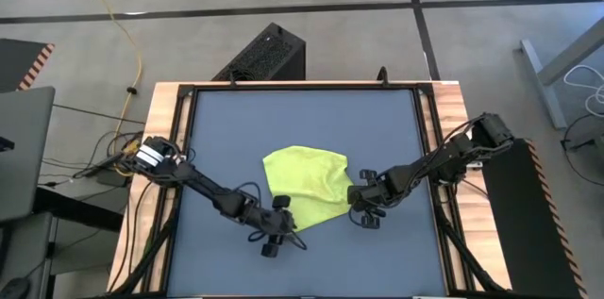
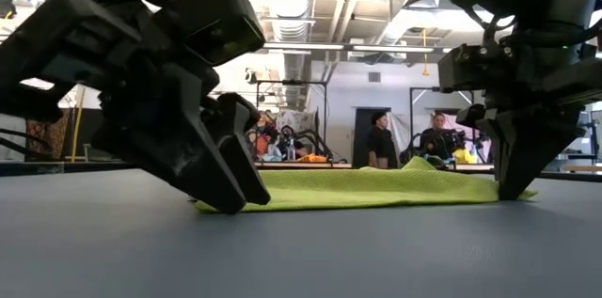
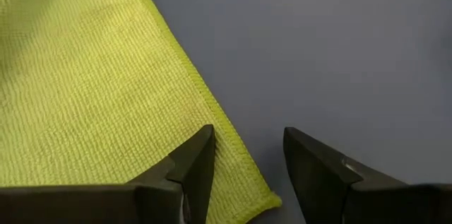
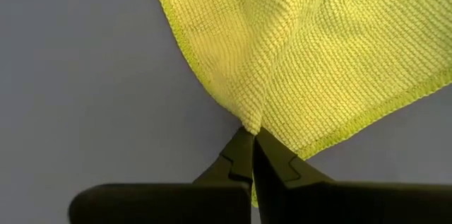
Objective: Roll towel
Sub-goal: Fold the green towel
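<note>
Right tool [image 4: 253,139] pinched tight on towel [image 1: 304,184] edge, fabric puckered up at its tips. Left tool [image 3: 247,155] w/ fingers apart, straddling towel's near corner, one finger on cloth, other on bare worktop [image 1: 377,120]. Towel lies mid-worktop btwn both tools.

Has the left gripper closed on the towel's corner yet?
No: the left gripper is open, its fingers straddling the towel corner's hem.

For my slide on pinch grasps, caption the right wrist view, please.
Right end effector shut on a pinched fold of the lime towel lying on the dark tabletop.
</note>
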`<action>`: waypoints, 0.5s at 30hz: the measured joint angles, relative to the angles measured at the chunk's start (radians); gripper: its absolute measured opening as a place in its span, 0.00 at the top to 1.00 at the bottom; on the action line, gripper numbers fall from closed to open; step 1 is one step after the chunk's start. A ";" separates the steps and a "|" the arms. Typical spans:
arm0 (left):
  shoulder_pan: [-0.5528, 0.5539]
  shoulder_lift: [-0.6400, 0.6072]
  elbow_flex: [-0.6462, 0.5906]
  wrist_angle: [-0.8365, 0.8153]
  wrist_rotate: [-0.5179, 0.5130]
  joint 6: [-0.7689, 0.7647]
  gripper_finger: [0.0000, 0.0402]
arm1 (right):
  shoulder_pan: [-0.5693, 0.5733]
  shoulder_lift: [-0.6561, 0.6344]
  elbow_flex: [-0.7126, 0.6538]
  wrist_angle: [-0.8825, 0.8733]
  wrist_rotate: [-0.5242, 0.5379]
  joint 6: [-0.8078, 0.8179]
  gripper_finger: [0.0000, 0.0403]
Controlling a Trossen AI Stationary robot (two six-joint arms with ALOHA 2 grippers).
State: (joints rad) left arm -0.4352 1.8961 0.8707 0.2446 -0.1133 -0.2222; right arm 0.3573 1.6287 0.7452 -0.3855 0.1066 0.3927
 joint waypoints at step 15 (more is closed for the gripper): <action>-0.009 -0.059 -0.003 -0.186 -0.108 0.006 1.00 | -0.005 -0.167 0.015 -0.010 -0.080 0.128 0.95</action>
State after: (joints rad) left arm -0.4444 1.8372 0.8678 0.0589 -0.2217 -0.2162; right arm 0.3520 1.4616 0.7598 -0.3956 0.0270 0.5212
